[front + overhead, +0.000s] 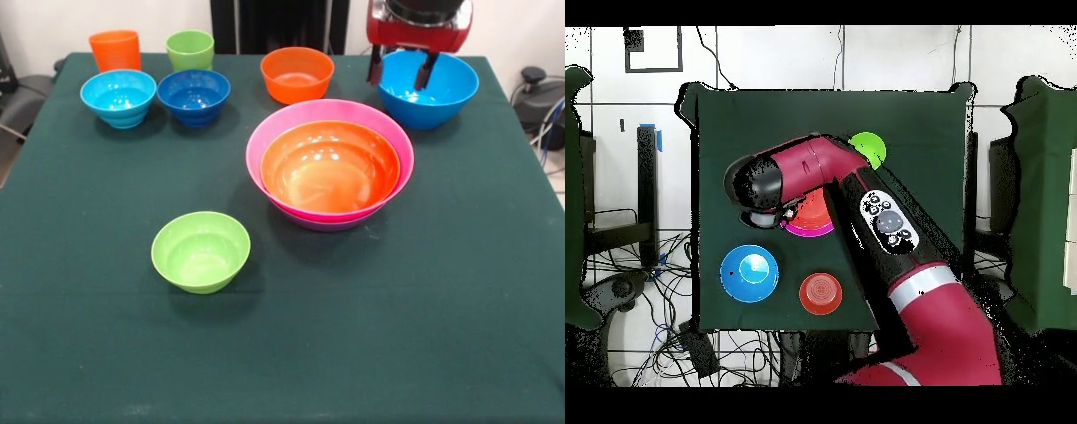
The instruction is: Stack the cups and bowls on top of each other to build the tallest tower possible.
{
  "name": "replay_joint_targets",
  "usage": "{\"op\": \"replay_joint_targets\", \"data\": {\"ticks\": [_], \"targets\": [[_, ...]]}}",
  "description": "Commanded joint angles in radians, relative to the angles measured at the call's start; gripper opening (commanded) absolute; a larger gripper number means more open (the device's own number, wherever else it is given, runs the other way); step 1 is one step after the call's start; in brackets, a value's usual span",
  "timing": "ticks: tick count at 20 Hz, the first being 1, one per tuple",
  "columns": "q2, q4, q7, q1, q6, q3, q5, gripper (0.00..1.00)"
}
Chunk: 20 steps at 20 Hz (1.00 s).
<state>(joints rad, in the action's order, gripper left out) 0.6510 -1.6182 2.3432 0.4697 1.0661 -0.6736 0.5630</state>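
Nearest us on the table (79,353) a small green bowl (200,251), behind it the tower (329,164) with orange bowl nested in pink, farther back we see small bowls (118,97) and cups (116,50), the hand (402,71) spread wide, empty, above the table in front of the big blue bowl (429,88)

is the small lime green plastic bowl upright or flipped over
Upright. In the front view the small lime-green plastic bowl sits alone on the green tablecloth with its rim on top and its empty inside visible.
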Motion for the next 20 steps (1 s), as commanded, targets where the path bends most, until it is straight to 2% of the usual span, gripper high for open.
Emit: {"op": "replay_joint_targets", "data": {"ticks": [1, 11, 14, 20], "targets": [[0.048, -0.141, -0.078, 0.012, -0.087, 0.009, 0.004, 1.00], [-0.014, -0.057, -0.159, 0.004, -0.077, 0.016, 0.051, 1.00], [-0.026, -0.051, -0.178, 0.015, -0.082, 0.013, 0.056, 1.00], [-0.097, 0.013, -0.266, 0.053, -0.061, 0.008, 0.077, 1.00]]}}
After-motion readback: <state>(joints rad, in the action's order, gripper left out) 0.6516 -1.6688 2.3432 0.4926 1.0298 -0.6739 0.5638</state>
